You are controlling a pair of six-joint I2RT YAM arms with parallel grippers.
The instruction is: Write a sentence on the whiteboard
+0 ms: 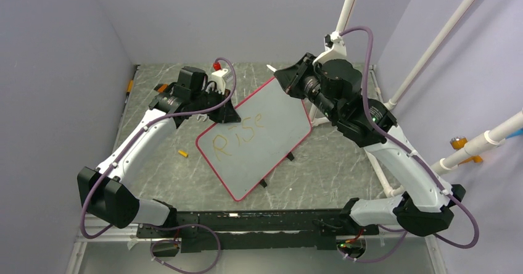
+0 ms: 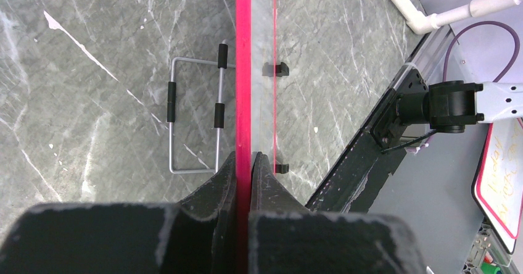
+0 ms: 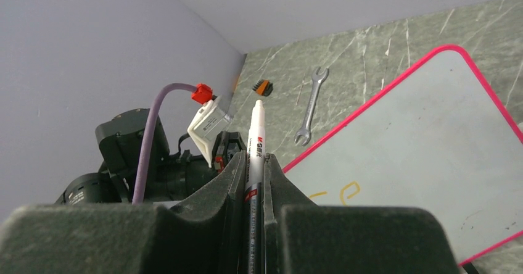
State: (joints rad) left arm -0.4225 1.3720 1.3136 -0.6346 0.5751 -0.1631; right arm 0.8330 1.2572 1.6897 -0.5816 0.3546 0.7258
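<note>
The whiteboard, pale grey with a red-pink rim, stands tilted in the middle of the table. The sentence shows as orange-yellow letters reading "Rise" near its left end. My left gripper is shut on the board's upper left rim; in the left wrist view the jaws pinch the red rim edge-on. My right gripper is above the board's far corner, shut on a white marker pen whose tip points sideways, off the board. The board and the letter "e" show in the right wrist view.
A small yellow cap lies on the table left of the board. A wire stand lies beside the board's rim. A wrench and an orange-black item lie near the far wall. White pipes stand at the right.
</note>
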